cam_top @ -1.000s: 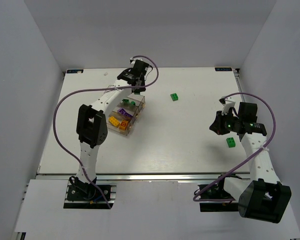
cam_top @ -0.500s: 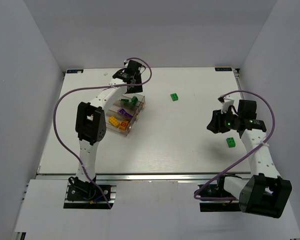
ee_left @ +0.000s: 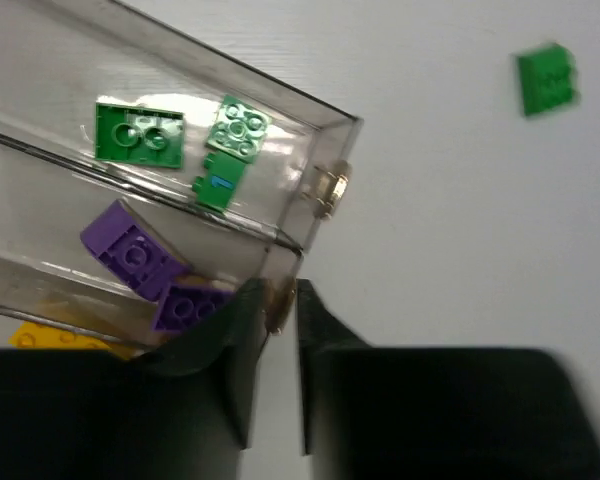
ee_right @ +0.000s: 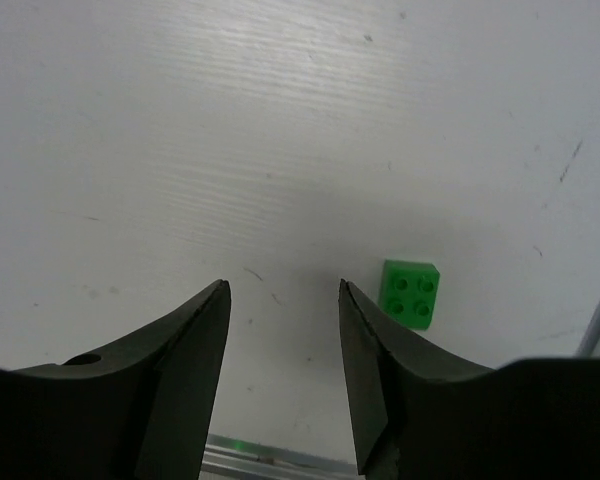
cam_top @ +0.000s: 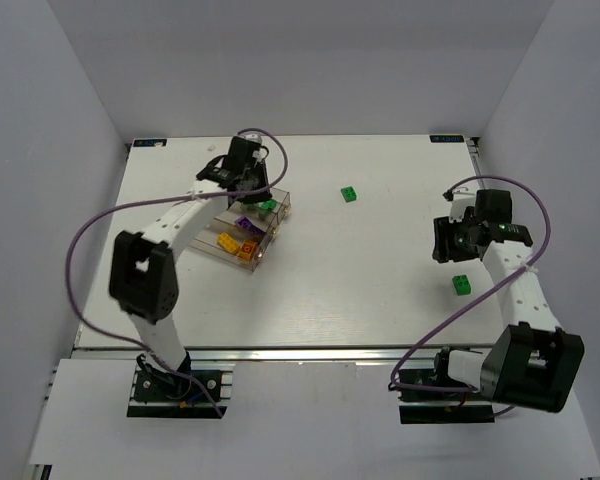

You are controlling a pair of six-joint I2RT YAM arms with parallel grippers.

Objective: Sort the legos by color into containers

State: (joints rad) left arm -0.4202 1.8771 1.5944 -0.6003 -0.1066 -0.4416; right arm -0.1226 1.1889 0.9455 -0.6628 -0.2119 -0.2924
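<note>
The containers [cam_top: 263, 232] are clear joined bins left of the table's middle. In the left wrist view the far bin [ee_left: 310, 108] holds green legos [ee_left: 140, 132], the middle one two purple legos [ee_left: 132, 250], and a yellow lego [ee_left: 60, 340] shows below. My left gripper [cam_top: 250, 188] hovers by the bins' far end, slightly open, with only a bin corner behind its tips. One loose green lego [cam_top: 350, 194] [ee_left: 547, 80] lies right of the bins. My right gripper [cam_top: 440, 240] [ee_right: 282, 290] is open and holds nothing. Another green lego [cam_top: 462, 285] [ee_right: 410, 293] lies just beyond its right finger.
White walls close the table in on the left, back and right. A metal rail [cam_top: 280, 351] runs along the near edge. Purple cables [cam_top: 90, 235] loop beside both arms.
My left arm has swung left, drawing back from the bins' far right corner; its jaws closed partway, then began to open. My right gripper has opened and shifted slightly to the right.
</note>
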